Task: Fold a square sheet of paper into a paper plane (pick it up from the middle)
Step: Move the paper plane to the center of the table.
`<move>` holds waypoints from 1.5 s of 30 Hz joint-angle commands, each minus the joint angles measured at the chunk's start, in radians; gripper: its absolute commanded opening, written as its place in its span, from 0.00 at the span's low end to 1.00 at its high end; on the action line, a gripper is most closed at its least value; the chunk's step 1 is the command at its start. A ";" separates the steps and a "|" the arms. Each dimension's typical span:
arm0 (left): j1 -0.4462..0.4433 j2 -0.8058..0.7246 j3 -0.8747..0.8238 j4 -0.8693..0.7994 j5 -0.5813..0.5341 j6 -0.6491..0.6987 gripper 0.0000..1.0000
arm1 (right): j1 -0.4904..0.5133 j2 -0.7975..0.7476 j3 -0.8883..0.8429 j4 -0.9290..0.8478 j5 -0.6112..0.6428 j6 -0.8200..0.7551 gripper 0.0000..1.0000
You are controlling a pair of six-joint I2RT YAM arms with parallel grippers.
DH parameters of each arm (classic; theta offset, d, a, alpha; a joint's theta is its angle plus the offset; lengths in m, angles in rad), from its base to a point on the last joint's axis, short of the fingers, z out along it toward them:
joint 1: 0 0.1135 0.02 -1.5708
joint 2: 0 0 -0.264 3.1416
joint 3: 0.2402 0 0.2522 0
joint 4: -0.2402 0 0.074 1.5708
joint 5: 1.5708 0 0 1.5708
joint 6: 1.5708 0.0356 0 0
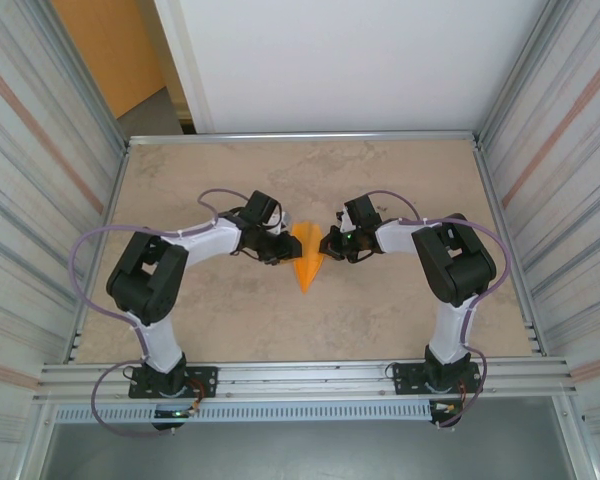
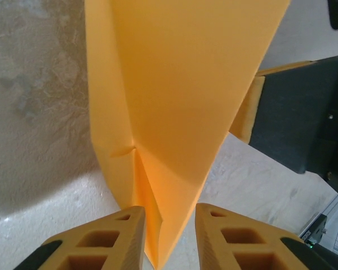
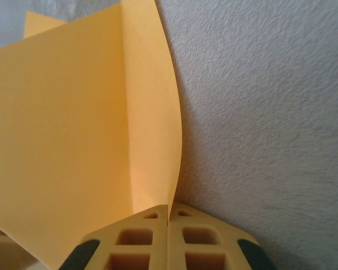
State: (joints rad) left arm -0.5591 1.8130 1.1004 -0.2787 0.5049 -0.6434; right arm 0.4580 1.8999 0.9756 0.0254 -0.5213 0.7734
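**Orange paper plane held between two tools at mid-worktop**

Seen from above: paper plane (image 1: pixel 307 262) at the middle of the worktop (image 1: pixel 400 330), well apart from every edge. Narrow dart of bright orange paper, long axis running from far edge to near edge, sharp point aimed at the near edge, broad end toward the far edge. Flanked on both sides: left tool (image 1: pixel 282 250) just beside its left flank, right tool (image 1: pixel 331 245) at its right flank, both level with the broad half, neither arm clearly nearer.

From the right wrist: fingers pressed together, clamped on an edge of the paper, a thin flap rising from the pinch and curving slightly.

From the left wrist: fingers (image 2: pixel 107 242) apart with a visible gap, the narrow folded end of the paper reaching into that gap, close against one finger and clear of the other. Not a firm grip, by the look of it.

Paper smooth and matte, one sharp centre crease, a small wrinkle beside it, layered flaps on either side.

Judged: folds largely in place. Next move likely to rest on the right tool's pinch alone, with a thin, floppy sheet prone to sagging or slipping.
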 commanded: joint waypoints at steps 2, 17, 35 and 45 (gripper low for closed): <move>-0.018 0.025 0.050 -0.024 0.003 0.021 0.31 | 0.005 0.012 0.008 -0.016 -0.009 -0.008 0.05; -0.066 0.042 0.042 -0.054 -0.030 0.025 0.41 | 0.005 -0.068 0.026 -0.019 -0.059 0.031 0.05; -0.078 0.068 0.076 -0.060 -0.027 0.034 0.55 | 0.015 -0.086 0.020 0.005 -0.088 0.062 0.05; -0.079 0.085 0.092 -0.092 -0.048 0.039 0.52 | 0.015 -0.085 0.023 0.000 -0.086 0.060 0.05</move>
State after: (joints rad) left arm -0.6304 1.8824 1.1671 -0.3313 0.4763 -0.6243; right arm 0.4652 1.8355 0.9779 0.0269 -0.5850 0.8268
